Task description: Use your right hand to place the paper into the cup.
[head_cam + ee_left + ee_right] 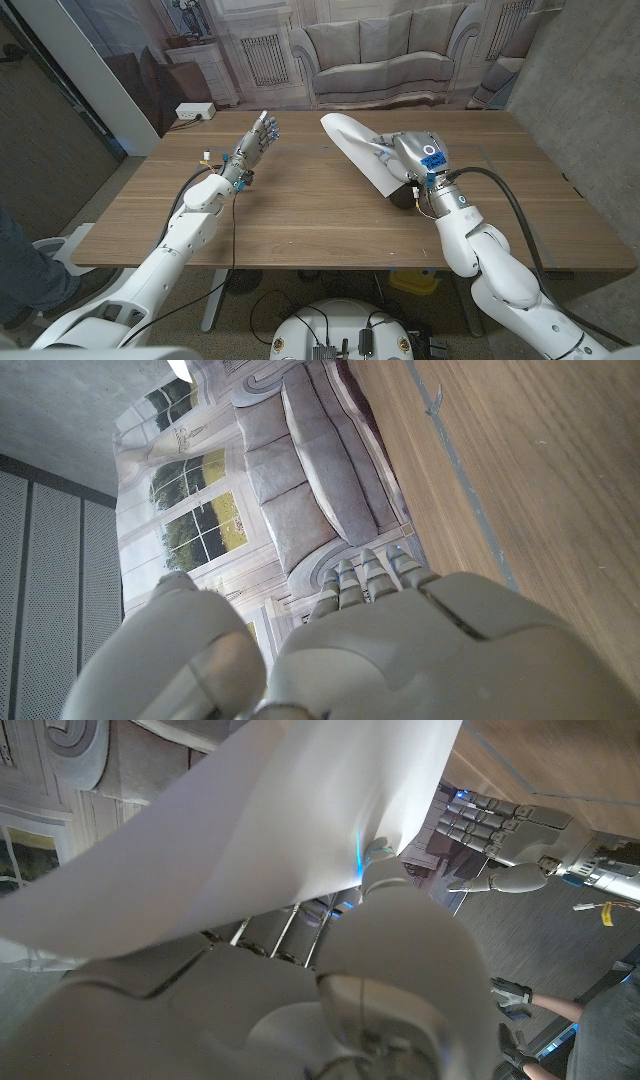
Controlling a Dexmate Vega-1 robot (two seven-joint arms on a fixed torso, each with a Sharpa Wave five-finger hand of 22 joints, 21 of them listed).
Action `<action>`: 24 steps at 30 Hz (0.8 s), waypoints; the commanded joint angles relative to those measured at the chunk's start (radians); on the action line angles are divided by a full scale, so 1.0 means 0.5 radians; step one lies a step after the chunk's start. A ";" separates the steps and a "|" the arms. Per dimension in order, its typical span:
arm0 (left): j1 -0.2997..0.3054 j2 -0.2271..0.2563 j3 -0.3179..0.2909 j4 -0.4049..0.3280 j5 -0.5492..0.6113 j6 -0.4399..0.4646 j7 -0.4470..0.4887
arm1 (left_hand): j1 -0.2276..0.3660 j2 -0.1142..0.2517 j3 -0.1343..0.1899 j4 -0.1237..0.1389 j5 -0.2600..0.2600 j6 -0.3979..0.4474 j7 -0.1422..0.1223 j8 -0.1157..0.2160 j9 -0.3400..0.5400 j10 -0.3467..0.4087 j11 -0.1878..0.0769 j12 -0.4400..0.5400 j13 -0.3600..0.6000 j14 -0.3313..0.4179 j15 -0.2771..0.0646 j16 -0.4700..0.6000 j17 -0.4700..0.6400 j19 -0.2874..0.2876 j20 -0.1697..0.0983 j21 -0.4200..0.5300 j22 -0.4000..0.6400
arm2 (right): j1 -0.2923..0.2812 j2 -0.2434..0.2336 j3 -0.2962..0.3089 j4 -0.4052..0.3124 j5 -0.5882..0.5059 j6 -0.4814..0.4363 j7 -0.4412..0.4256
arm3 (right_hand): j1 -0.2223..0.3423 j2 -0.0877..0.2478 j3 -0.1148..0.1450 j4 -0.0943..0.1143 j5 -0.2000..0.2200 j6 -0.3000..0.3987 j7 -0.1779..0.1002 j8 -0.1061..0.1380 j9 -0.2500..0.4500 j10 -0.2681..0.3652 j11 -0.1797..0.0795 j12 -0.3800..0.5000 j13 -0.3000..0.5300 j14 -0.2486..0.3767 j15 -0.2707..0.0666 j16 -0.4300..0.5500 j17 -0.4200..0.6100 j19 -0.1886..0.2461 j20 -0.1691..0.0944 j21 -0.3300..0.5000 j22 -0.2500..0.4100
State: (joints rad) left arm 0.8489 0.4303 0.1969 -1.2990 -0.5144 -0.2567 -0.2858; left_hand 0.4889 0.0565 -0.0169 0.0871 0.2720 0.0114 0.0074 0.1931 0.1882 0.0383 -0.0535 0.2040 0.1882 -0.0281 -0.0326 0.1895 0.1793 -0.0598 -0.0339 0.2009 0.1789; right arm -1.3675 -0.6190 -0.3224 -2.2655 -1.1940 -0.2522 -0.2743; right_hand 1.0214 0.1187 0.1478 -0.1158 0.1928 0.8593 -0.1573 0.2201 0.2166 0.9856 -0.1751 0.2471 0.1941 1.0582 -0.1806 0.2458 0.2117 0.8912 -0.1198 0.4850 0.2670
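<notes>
— From my screen, what's behind the brown wooden table (300,220)?

— A printed backdrop of a grey sofa (380,62) with arched windows (195,510); a rough grey wall (590,90) stands right of the table.

— And left of the table?

— A white power strip (194,111) near its far left corner.

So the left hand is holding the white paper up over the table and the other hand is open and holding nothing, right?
Not quite: the right hand holds the white paper, as the head view shows, with the sheet raised over the table. The left hand is the open one, fingers apart and holding nothing.
</notes>
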 commanded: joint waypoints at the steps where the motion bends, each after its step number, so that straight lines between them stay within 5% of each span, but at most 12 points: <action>1: -0.013 -0.004 0.008 0.013 0.005 0.000 -0.011 | 0.005 0.009 -0.005 0.004 -0.009 0.014 0.002 0.014 0.004 -0.008 -0.016 -0.003 0.004 -0.019 -0.001 -0.004 0.009 -0.018 -0.117 0.007 0.010 | -0.091 0.026 0.057 -0.058 -0.052 -0.109 -0.037 | 0.003 -0.004 -0.009 -0.004 0.004 0.008 0.005 -0.011 0.002 0.000 0.004 -0.003 0.001 -0.011 -0.110 -0.012 0.009 -0.011 -0.179 0.017 0.005; 24: -0.045 -0.037 0.026 0.062 0.025 0.003 -0.028 | 0.007 0.013 -0.013 0.004 -0.009 0.016 0.003 0.014 0.004 -0.002 -0.023 0.000 0.004 -0.019 -0.002 -0.004 0.009 -0.018 -0.117 0.008 0.010 | -0.196 0.017 0.107 -0.076 -0.037 -0.222 -0.024 | -0.023 0.000 -0.023 0.012 0.004 0.014 0.009 -0.013 0.003 0.000 0.015 -0.012 0.002 -0.016 -0.107 -0.015 0.014 -0.022 -0.180 0.025 0.005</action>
State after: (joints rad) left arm 0.8342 0.4202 0.2057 -1.2810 -0.5081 -0.2569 -0.2945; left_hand 0.4889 0.0565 -0.0167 0.0872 0.2720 0.0114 0.0074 0.1931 0.1882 0.0346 -0.0571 0.2041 0.1882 -0.0281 -0.0326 0.1895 0.1793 -0.0598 -0.0340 0.2009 0.1789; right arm -1.4395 -0.6081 -0.2784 -2.3008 -1.2177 -0.3392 -0.2896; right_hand 1.0157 0.1190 0.1407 -0.1086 0.1928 0.8593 -0.1573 0.2145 0.2164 0.9856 -0.1751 0.2472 0.1940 1.0547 -0.1769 0.2400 0.2166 0.8862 -0.1141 0.4920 0.2669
